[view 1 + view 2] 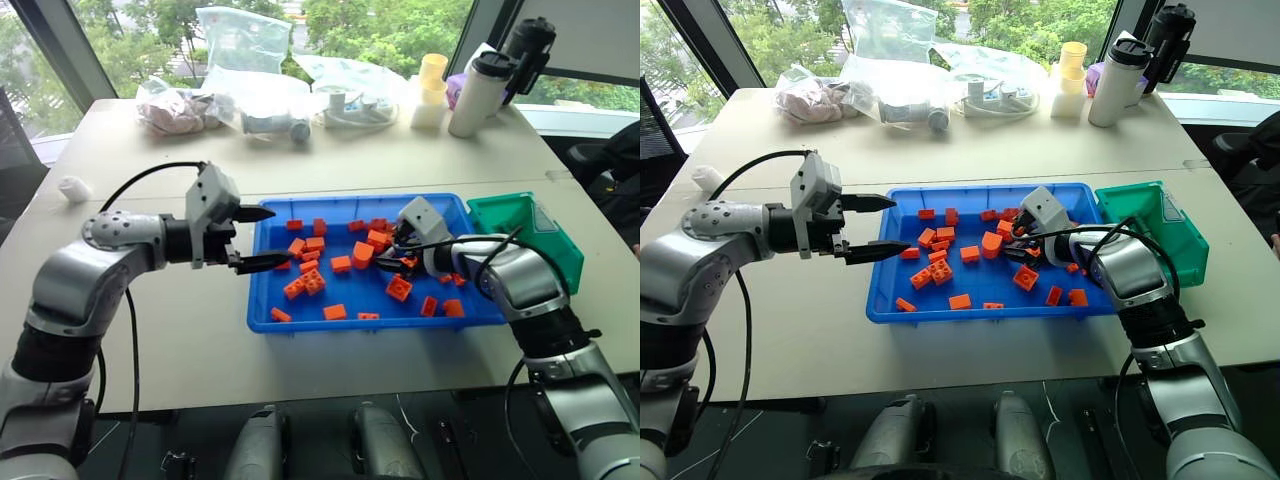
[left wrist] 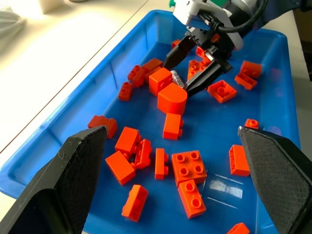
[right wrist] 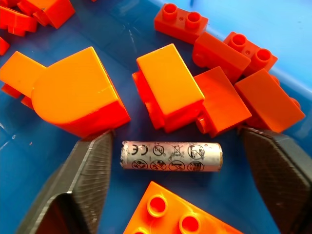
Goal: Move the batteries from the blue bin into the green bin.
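Blue bin [image 1: 262, 300]: scattered orange bricks [image 1: 312, 283]. Left gripper [image 1: 252, 238] hovers at its near-left edge, jaws released, empty. Right gripper [image 2: 190, 73] is down among the bricks, jaws apart, straddling one battery [image 3: 171, 156] lying flat on the bin floor; left finger [image 3: 92, 175] near one end, right finger [image 3: 278, 170] off the other, not yet clenched. Green bin [image 1: 545, 235], just beyond the blue bin's right end: no battery visible inside. Judgement: transfer barely begun; grasp, carry and drop remain.

battery [image 3: 171, 156]: you see dull, scuffed silver metal
blue bin [image 2: 275, 97]: glossy, smooth plastic
orange bricks [image 3: 168, 87]: smooth plastic, slight sheen
right gripper fingers [image 3: 90, 180]: matt black, grainy
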{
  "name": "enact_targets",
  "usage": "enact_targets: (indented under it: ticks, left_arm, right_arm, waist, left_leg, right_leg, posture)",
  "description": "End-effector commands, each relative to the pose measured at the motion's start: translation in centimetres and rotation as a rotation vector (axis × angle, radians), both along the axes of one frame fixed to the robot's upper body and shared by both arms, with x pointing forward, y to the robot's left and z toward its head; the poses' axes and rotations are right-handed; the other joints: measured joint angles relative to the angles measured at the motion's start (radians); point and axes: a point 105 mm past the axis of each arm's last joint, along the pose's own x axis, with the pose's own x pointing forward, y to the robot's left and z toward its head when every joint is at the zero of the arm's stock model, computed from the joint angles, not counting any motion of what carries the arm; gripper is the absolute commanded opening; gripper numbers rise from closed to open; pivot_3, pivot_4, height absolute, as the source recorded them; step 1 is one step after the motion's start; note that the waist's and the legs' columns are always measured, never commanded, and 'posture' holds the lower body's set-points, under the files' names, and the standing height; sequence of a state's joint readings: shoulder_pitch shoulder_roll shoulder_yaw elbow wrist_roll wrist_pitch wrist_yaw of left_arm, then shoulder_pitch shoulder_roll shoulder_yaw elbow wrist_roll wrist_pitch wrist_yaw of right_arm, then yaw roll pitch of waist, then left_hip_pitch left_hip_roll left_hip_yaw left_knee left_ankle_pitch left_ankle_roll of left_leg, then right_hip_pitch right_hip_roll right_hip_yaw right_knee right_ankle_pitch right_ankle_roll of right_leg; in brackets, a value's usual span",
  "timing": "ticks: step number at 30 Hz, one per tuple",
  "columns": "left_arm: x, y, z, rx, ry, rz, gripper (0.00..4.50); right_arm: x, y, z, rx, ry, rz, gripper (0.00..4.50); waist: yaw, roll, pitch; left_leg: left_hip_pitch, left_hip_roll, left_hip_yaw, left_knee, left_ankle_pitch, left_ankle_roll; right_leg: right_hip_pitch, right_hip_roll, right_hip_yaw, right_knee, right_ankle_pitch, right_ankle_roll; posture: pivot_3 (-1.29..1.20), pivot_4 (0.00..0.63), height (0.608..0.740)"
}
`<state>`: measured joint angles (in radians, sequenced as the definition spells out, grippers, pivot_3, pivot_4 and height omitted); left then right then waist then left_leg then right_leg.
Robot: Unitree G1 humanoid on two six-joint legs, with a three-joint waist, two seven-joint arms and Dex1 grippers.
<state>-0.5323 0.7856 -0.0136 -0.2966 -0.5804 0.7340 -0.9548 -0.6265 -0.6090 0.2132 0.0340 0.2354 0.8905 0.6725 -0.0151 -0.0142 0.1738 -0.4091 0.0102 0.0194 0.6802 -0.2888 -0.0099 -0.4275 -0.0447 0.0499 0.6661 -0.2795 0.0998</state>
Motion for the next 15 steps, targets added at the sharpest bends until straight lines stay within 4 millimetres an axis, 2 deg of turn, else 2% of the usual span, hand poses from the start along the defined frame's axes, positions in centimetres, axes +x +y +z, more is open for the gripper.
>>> enact_targets:
  ticks: [1, 6, 9, 11, 13, 15]
  left_arm:
    - [-0.2, 0.1, 1.0, -0.008, -0.046, -0.002, 4.50]
    - [-0.2, 0.1, 1.1, -0.010, -0.048, -0.001, 4.50]
    - [-0.1, 0.0, 1.1, -0.012, -0.050, -0.004, 4.50]
    - [-0.2, -0.1, 1.4, -0.031, -0.052, -0.009, 4.50]
    - [-0.4, -0.2, 2.0, -0.065, -0.055, -0.019, 4.50]
    - [-0.4, -0.4, 2.4, -0.092, -0.058, -0.027, 4.50]
  right_arm:
    - [0.0, -0.1, 0.6, -0.013, -0.023, 0.007, 2.18]
    - [0.1, -0.2, 1.4, -0.018, -0.053, -0.006, 2.21]
    - [0.3, -0.8, 2.7, -0.027, -0.100, -0.026, 2.21]
    - [0.3, -1.0, 4.6, -0.003, -0.147, -0.037, 2.21]
    - [-0.2, -0.8, 7.2, 0.090, -0.190, -0.021, 2.21]
    - [-0.8, -0.5, 8.9, 0.166, -0.215, 0.001, 2.21]
  waist:
    - [0.000, 0.000, 0.000]
    - [0.000, 0.000, 0.000]
    - [0.000, 0.000, 0.000]
    - [0.001, 0.000, 0.000]
    - [0.001, 0.000, 0.000]
    - [0.001, 0.000, 0.000]
  left_leg:
    - [0.000, 0.000, 0.000, 0.000, 0.000, 0.000]
    - [0.000, 0.000, 0.000, 0.000, 0.000, 0.000]
    - [0.000, 0.000, 0.000, 0.000, 0.000, 0.000]
    - [0.000, 0.000, 0.000, 0.000, 0.000, 0.000]
    - [0.000, 0.000, 0.000, 0.000, 0.000, 0.000]
    - [0.000, 0.000, 0.000, 0.000, 0.000, 0.000]
  right_leg:
    - [0.000, 0.000, 0.000, 0.000, 0.000, 0.000]
    - [0.000, 0.000, 0.000, 0.000, 0.000, 0.000]
    - [0.000, 0.000, 0.000, 0.000, 0.000, 0.000]
    - [0.000, 0.000, 0.000, 0.000, 0.000, 0.000]
    - [0.000, 0.000, 0.000, 0.000, 0.000, 0.000]
    - [0.000, 0.000, 0.000, 0.000, 0.000, 0.000]
  posture:
    - [0.00, 0.150, 0.740]
    - [0.00, 0.150, 0.740]
    - [0.00, 0.150, 0.740]
    - [0.00, 0.150, 0.740]
    - [0.00, 0.150, 0.740]
    - [0.00, 0.150, 0.740]
